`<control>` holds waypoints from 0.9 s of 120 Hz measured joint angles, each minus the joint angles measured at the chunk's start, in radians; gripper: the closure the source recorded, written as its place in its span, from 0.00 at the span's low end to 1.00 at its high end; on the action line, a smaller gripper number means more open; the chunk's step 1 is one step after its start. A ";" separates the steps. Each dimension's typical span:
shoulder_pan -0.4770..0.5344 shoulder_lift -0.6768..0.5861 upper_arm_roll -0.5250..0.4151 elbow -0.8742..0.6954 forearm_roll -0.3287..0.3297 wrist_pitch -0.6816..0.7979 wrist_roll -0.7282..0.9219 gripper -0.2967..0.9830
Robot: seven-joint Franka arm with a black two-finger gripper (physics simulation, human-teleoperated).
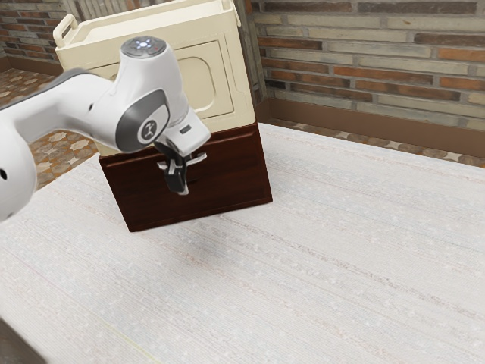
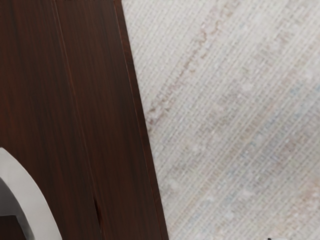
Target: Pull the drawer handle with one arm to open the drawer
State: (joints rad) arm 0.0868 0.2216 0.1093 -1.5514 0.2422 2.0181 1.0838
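Reaching in from the exterior view's left, the smooth white-and-grey robot arm is bent downward over the front of a dark reddish-brown wooden drawer. The black two-finger gripper is pointed down at the curved, silvery metal handle — whether it stands wide or narrow, or has the handle clasped, cannot be told. Parts of the handle can be seen on both sides of the gripper, near the upper part of the drawer front. In the wrist view, the handle's pale curve is seen against the dark wood, with the white cloth-like tabletop beyond the wood's edge.

The drawer front is seen close beneath the cream-coloured box with raised panels and end handles, its face roughly in line with the box's own. Behind the table, a brown-and-grey brick wall and a patterned tile floor are seen.
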 joint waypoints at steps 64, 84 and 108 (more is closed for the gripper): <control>0.012 -0.073 -0.047 -0.088 -0.007 -0.015 -0.086 0.37; 0.039 -0.090 -0.084 -0.102 -0.006 -0.023 -0.116 0.41; 0.067 -0.126 -0.131 -0.139 -0.005 -0.034 -0.152 0.42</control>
State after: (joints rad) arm 0.1541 0.0960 -0.0220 -1.6907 0.2369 1.9837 0.9320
